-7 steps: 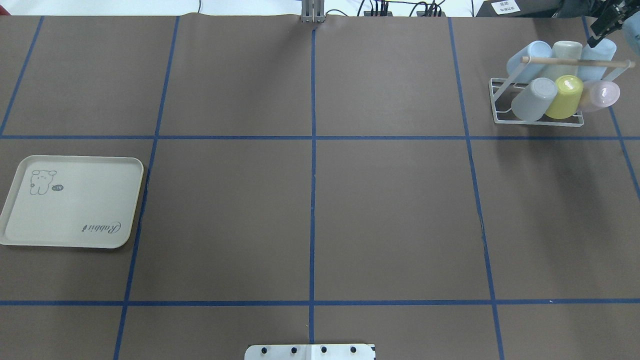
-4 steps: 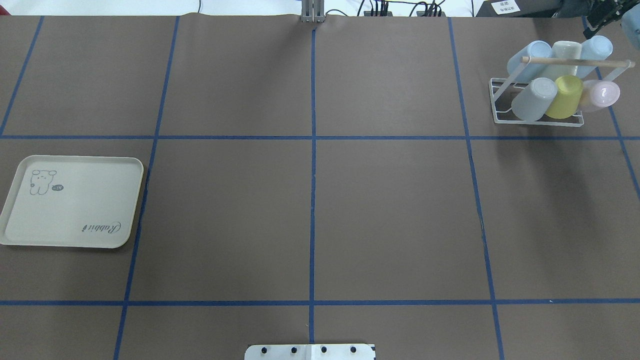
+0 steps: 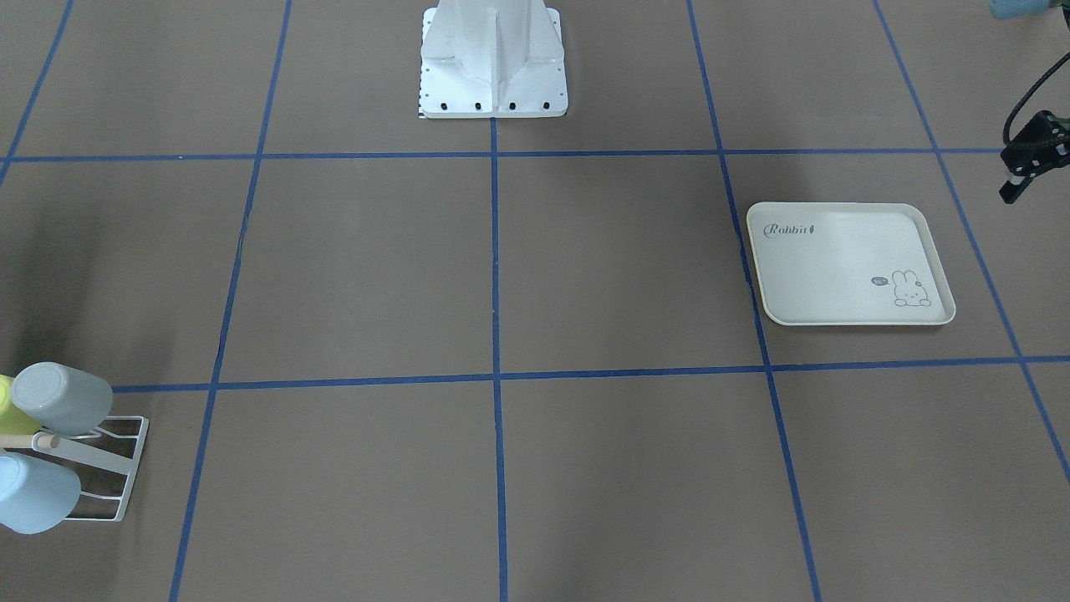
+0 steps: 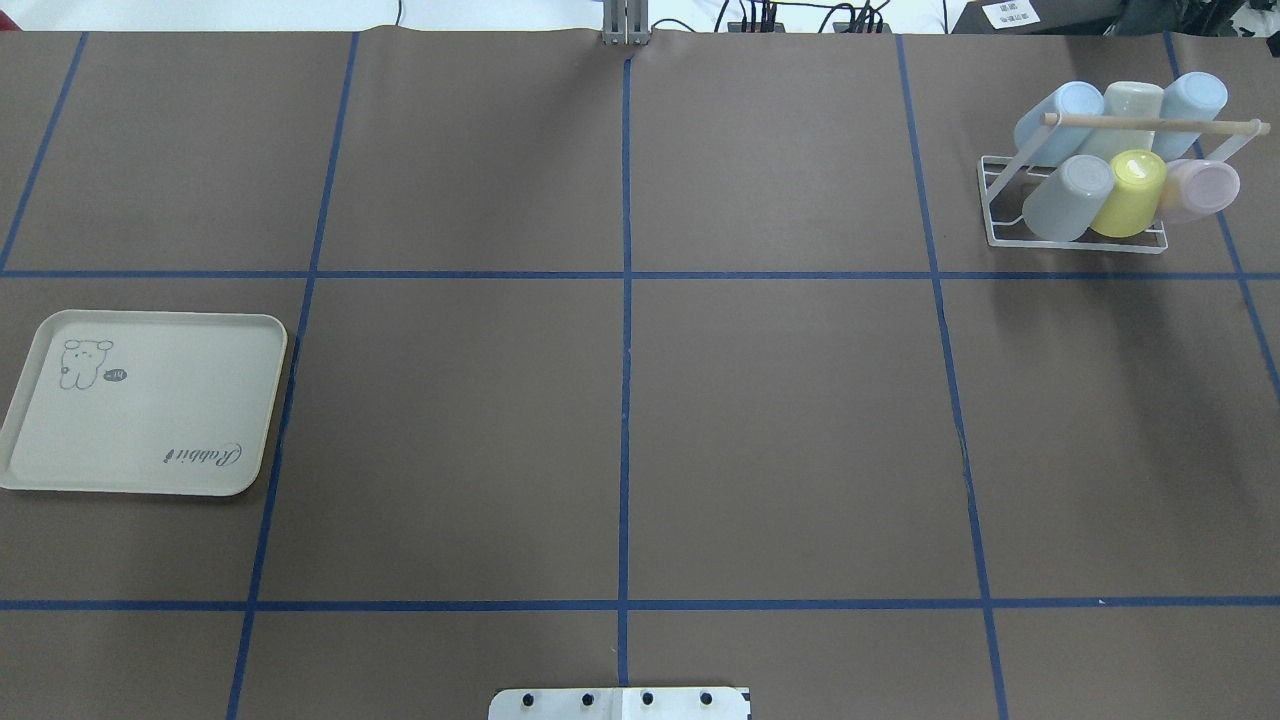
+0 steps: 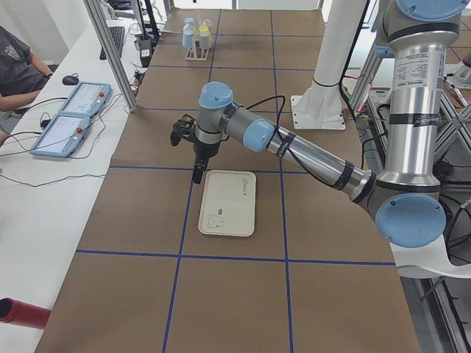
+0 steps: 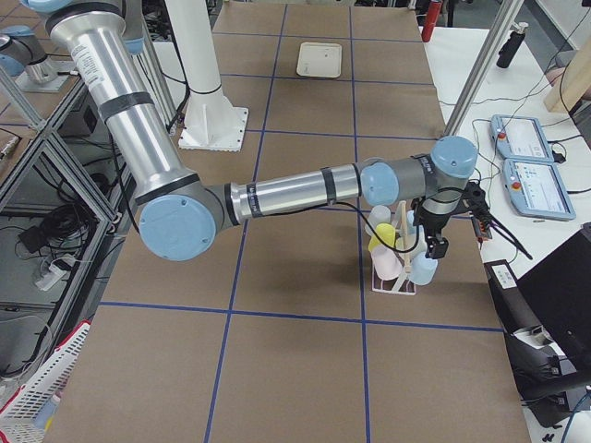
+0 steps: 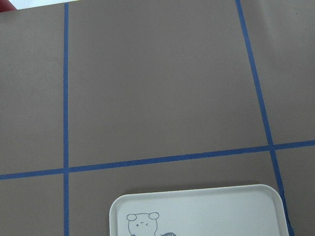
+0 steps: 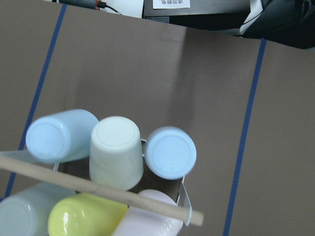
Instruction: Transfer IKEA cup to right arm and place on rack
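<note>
The white wire rack stands at the table's far right and holds several upturned cups under its wooden dowel. The light-blue IKEA cup sits on the back row's right prong, also seen in the right wrist view. In the exterior right view the right gripper hovers just above and beside that cup; whether it is open or shut I cannot tell. The left gripper hangs over the table beside the cream tray, half cut off by the frame edge, its jaws unclear.
The Rabbit tray lies at the left, with nothing on it. The robot's base plate is at the near edge. A person sits at a side table with blue tablets. Frame posts stand beside the table.
The right gripper has drawn back from the light-blue cup towards the far right corner and left the overhead view. The cup stays on the rack, tilted a little differently.
</note>
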### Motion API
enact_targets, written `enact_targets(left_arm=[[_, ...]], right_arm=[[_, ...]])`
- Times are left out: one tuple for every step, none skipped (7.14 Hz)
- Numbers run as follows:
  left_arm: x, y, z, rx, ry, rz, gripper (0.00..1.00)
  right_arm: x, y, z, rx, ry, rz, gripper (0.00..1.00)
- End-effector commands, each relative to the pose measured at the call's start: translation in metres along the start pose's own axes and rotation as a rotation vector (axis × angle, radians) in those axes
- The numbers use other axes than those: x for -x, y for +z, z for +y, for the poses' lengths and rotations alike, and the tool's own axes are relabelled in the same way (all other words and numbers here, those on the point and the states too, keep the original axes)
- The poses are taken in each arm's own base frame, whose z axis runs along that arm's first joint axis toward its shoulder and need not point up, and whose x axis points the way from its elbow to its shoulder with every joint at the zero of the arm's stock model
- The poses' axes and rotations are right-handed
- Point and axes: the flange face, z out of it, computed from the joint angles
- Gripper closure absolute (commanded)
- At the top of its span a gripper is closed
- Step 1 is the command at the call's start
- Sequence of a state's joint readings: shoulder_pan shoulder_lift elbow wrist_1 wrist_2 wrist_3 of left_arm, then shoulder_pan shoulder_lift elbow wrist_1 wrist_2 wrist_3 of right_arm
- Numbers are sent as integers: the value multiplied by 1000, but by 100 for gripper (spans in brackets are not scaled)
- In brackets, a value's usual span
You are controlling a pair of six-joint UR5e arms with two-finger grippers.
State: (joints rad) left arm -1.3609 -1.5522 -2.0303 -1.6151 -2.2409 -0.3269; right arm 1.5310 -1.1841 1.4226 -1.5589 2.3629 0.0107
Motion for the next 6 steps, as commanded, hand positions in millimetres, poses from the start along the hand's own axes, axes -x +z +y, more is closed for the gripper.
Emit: enact_targets(left_arm=[[58,11,18,56,-43,52,0],[103,25,31,91,-73,100,0],[127,35,39,113,-70,151,0],[139,45,59,137,-92,140,0],[145,49,66,148,-106,130,0],[146,49,68,151,-120,123,0]], right_arm=[[-25,0,105,-2,39,5,1],[-17,-7,142,-5,36,5,1],[-10,-13,171,-7,47,5,1],[-16,-6,188,13,70,-8,1],[-21,-5,198,16,89,-37,1],[-22,-4,201,19,93,-39,1]])
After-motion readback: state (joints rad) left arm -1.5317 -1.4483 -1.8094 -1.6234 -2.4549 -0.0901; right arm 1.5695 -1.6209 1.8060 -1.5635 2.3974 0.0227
